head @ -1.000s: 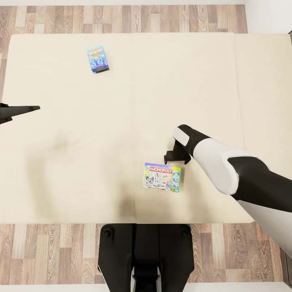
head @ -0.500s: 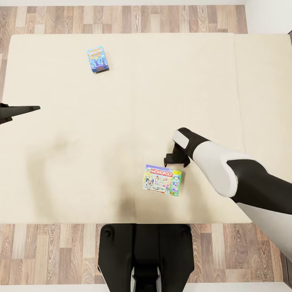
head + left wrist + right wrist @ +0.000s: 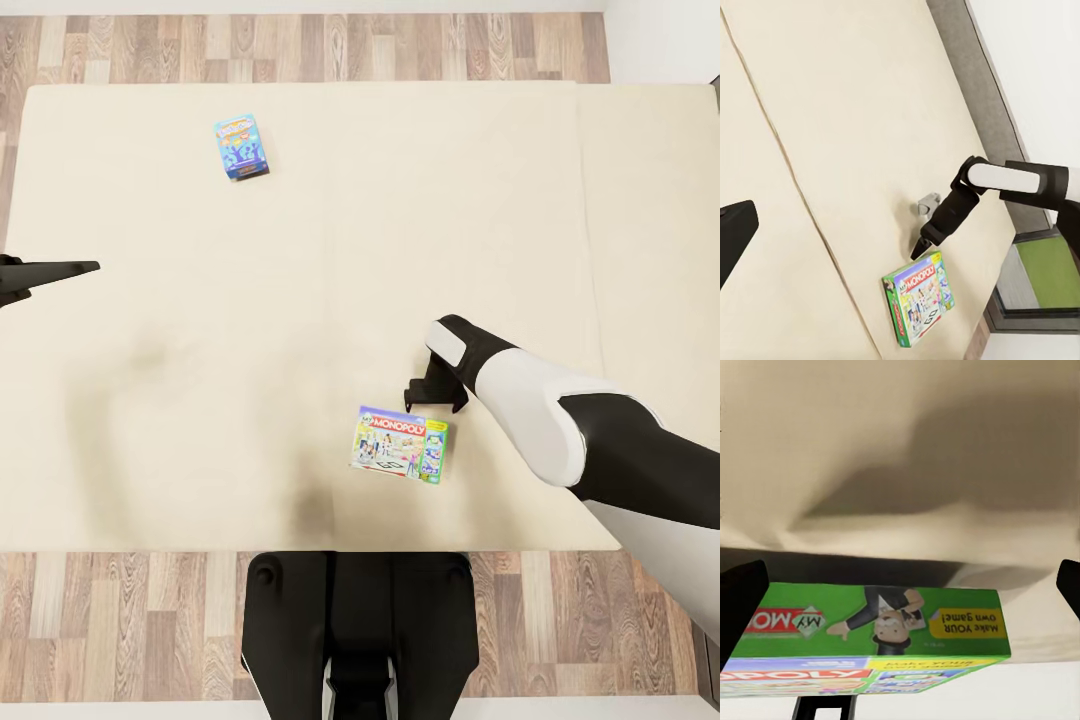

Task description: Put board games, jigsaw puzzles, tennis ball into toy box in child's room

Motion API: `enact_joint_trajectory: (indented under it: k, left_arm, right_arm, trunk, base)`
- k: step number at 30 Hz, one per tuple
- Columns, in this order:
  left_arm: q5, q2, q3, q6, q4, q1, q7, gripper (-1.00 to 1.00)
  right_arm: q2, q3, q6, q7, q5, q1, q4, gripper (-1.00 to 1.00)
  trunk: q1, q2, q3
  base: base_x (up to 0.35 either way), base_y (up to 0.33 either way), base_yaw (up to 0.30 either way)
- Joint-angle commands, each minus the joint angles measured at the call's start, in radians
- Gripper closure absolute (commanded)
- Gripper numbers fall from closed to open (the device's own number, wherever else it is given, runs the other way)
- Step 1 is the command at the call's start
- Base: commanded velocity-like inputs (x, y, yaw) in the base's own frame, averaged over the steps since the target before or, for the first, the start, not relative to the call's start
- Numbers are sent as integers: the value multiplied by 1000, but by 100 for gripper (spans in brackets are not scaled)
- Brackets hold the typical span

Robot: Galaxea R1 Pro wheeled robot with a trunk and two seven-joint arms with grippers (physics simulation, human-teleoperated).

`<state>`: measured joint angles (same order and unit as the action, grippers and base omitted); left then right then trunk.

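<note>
Two board games lie on the cream bed [image 3: 300, 300]. A small teal-blue one [image 3: 240, 146] sits far left, and a white Monopoly one [image 3: 400, 443] lies near the front edge; the left wrist view shows it too [image 3: 919, 298]. My right gripper [image 3: 436, 397] hangs at the Monopoly box's far edge, open. In the right wrist view its fingertips [image 3: 739, 600] stand wide on either side of the box's green side [image 3: 881, 619]. My left gripper [image 3: 45, 271] hovers over the bed's left part, open and holding nothing, with one finger [image 3: 731, 234] showing.
Wood-plank floor [image 3: 300, 45] runs beyond the bed and along its near side. A seam [image 3: 588, 250] splits the mattress at the right. My dark base [image 3: 350, 630] stands against the bed's front edge. A dark frame strip [image 3: 975, 82] borders the mattress.
The right gripper has come slightly closer to the Monopoly box. The box has shifted a little toward the front edge and turned slightly. The left arm is still.
</note>
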<state>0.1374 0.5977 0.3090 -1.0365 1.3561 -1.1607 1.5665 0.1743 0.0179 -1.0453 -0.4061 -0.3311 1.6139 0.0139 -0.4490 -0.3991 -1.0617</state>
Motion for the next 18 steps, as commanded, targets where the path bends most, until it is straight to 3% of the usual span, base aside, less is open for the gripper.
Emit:
enact_joint_trajectory:
  k: [1, 18]
  left_arm:
    - [-1, 0, 0, -11, 0, -1, 4, -100]
    - [-2, 1, 0, -11, 0, 0, 4, -100]
  right_arm:
    - [0, -9, -2, -16, 1, 0, 2, -100]
    - [0, -8, 0, -16, -2, -1, 12, -100]
  trunk:
    - [-1, -1, -1]
    - [-1, -1, -1]
  base:
    - [0, 0, 0]
    - [0, 0, 0]
